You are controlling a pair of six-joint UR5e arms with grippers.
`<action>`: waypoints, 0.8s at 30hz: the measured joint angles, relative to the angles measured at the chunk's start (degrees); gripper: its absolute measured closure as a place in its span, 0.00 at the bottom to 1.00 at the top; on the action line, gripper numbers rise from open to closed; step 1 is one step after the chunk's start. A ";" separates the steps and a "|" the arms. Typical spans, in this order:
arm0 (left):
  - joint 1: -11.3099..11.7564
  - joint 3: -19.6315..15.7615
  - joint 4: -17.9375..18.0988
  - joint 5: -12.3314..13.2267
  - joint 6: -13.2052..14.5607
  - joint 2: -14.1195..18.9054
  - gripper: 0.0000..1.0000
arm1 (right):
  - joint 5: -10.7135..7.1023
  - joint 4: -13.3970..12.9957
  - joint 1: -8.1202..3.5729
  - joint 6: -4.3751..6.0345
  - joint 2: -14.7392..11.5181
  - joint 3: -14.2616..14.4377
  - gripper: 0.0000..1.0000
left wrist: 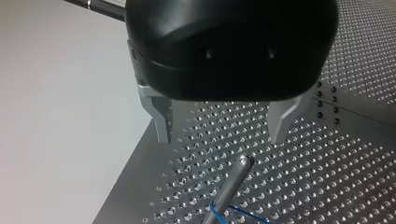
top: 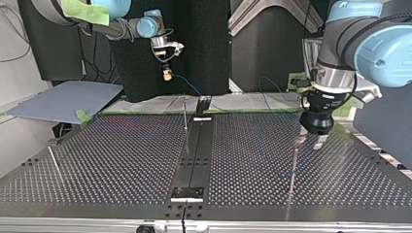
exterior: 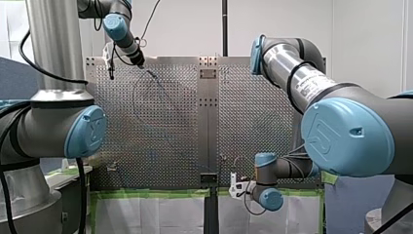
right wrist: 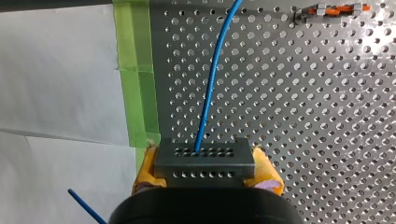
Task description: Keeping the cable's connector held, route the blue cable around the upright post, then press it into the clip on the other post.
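My right gripper [right wrist: 205, 169] is shut on the grey connector block [right wrist: 204, 156], its yellow pads [right wrist: 265, 170] on both sides. The blue cable [right wrist: 212, 79] runs from the block out over the perforated table. In the top view this gripper [top: 167, 74] hangs above the table's far edge. My left gripper [left wrist: 222, 133] is open, with bare metal fingers [left wrist: 161, 123], just above the tip of an upright post [left wrist: 242, 164]. The cable [left wrist: 218, 214] loops round that post lower down. In the top view the left gripper [top: 311, 140] hovers over the post [top: 293, 167] at the right.
A second thin post [top: 185, 114] stands near the table's middle strip, a third post [top: 54, 162] at the top view's left. A small orange and grey piece [right wrist: 334, 8] lies on the plate ahead of my right gripper. Green tape [right wrist: 137, 79] lines the table edge.
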 joint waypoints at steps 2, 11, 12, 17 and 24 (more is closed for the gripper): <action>-0.02 0.01 -0.04 -0.03 -0.01 -0.16 0.00 | -0.03 -0.01 -0.01 0.00 -0.01 0.00 1.00; -0.15 0.00 -1.13 -3.32 -0.13 -0.99 0.00 | -0.42 -0.08 -0.01 0.00 0.00 0.00 1.00; -0.17 0.01 -1.33 -4.03 -0.12 -1.21 0.00 | -0.43 -0.08 -0.01 0.00 0.00 0.00 1.00; -0.20 0.02 -1.60 -5.46 -0.15 -1.59 0.00 | -0.47 -0.08 -0.02 0.00 0.02 0.00 1.00; -0.53 0.02 -1.64 -5.68 0.07 -1.62 0.00 | -0.48 -0.09 -0.01 0.00 0.01 0.00 1.00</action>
